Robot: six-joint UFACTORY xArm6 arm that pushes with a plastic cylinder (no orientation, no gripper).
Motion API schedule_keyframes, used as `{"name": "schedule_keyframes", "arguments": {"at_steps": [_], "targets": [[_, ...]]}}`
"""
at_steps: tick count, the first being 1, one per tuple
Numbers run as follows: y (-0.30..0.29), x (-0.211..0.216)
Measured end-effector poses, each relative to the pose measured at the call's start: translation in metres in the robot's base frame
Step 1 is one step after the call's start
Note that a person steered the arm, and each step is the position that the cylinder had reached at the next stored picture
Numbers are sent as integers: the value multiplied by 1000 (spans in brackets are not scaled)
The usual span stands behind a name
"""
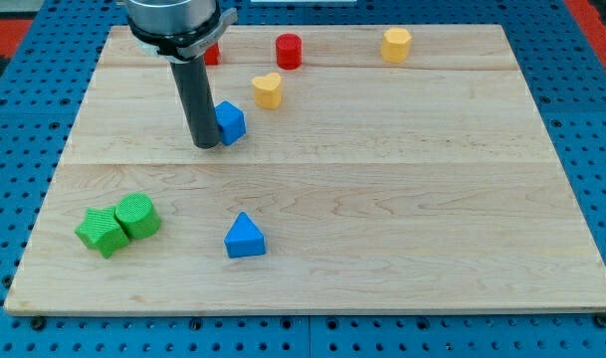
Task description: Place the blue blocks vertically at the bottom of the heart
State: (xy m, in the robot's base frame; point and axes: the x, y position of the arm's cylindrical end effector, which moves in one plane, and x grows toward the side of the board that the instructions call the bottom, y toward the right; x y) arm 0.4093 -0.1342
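A light wooden board (382, 199) is seen lying on a blue perforated table (14, 149). No containers are seen; every block rests directly on the board. No gripper is fitted to the arm, so nothing is grasped: my tip (205, 145) is set on the board, touching or just beside the view's left face of the blue cube (230, 122). The yellow heart (268, 89) is placed just above and to the view's right of that cube, apart from it. The blue triangular block (245, 237) is found well below, near the view's bottom, roughly under the cube and heart. A red cylinder (289, 51) is set near the view's top, and a second red block (212, 54) is partly hidden behind the rod, its shape not made out. A yellow hexagonal block (396, 44) is seen at the upper right. At the lower left, a green cylinder (136, 215) and another green block (101, 232) are placed touching one another.
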Motion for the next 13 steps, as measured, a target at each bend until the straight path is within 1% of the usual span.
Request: {"name": "schedule_keyframes", "arguments": {"at_steps": [1,2,3,4,5,6,7,8,9,10,11,12,13], "targets": [[-38,-20],[-13,-33],[22,-18],[23,-7],[24,-7],[49,-7],[55,-6],[54,45],[123,76],[121,131],[91,166],[61,165],[57,134]]}}
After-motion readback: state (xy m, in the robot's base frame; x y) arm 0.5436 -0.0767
